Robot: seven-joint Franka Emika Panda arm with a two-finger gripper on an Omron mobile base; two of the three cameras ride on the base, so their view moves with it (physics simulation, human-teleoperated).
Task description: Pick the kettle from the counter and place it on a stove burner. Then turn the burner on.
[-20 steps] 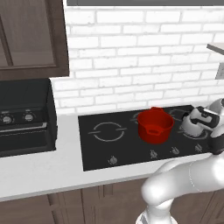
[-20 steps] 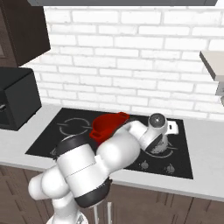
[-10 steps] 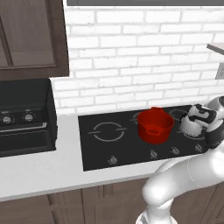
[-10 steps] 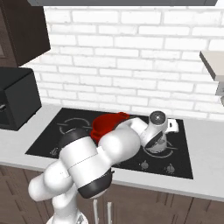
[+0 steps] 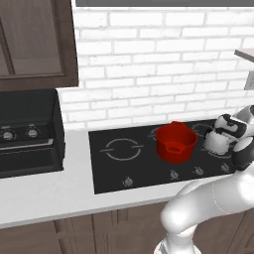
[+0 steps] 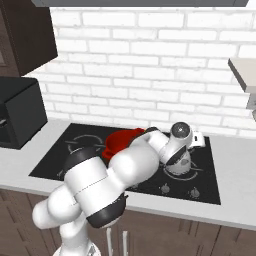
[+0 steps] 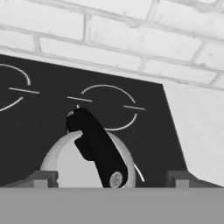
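Kettle (image 7: 83, 157) standing on black cooktop (image 5: 144, 166) beside red pot (image 5: 174, 142), hand (image 7: 111, 177) above it, fingers spread wide either side of handle, gripping nothing

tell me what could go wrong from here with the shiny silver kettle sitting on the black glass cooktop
1. The open gripper straddles the small shiny silver kettle and its dark arched handle; lifting off at an angle could snag the handle and tip or drag it.
2. The red two-handled pot stands close to the kettle's left, so a nudge may knock them together.
3. The knobs sit along the black glass cooktop's front edge; reaching them could brush the kettle.
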